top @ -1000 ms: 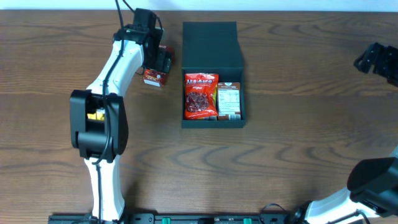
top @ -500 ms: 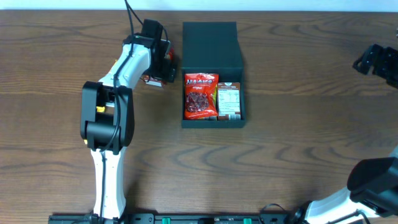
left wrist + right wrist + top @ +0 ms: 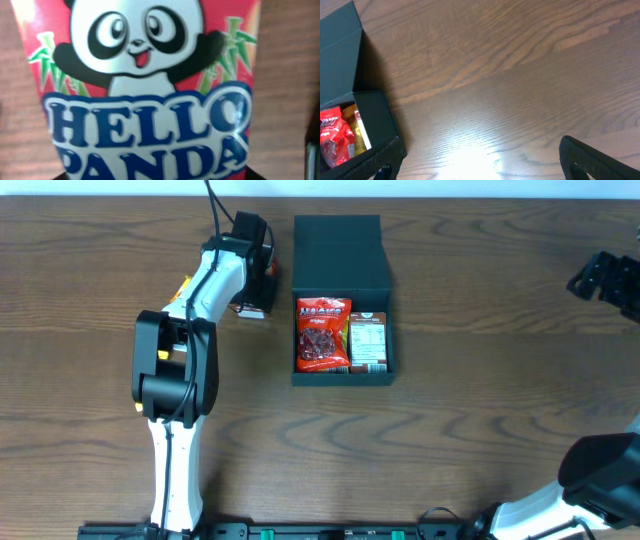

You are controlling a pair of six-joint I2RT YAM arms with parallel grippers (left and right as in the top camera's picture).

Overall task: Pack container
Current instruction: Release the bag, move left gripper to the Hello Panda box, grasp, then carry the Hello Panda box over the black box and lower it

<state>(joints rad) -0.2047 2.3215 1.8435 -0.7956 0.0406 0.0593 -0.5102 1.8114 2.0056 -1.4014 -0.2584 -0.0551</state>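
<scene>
The main risk is space: the container (image 3: 339, 252) already holds a red packet (image 3: 322, 333) and a brown one (image 3: 367, 342) side by side, covering nearly all its floor. The panda packet (image 3: 150, 100) would probably have to lie on top, and could stop the lid closing. The left pincer (image 3: 258, 275) is at that packet, just left of the container. I cannot tell whether it is clamped, and a shallow hold could drop the packet. A low carry could catch the wall or raised lid and shove the box. The container sits mid-worktop (image 3: 480, 430) toward the far edge. Its mouth faces up, it is roughly square, and the lid is hinged at the far end. The right pincer (image 3: 603, 280) waits well apart, fingers spread.
</scene>
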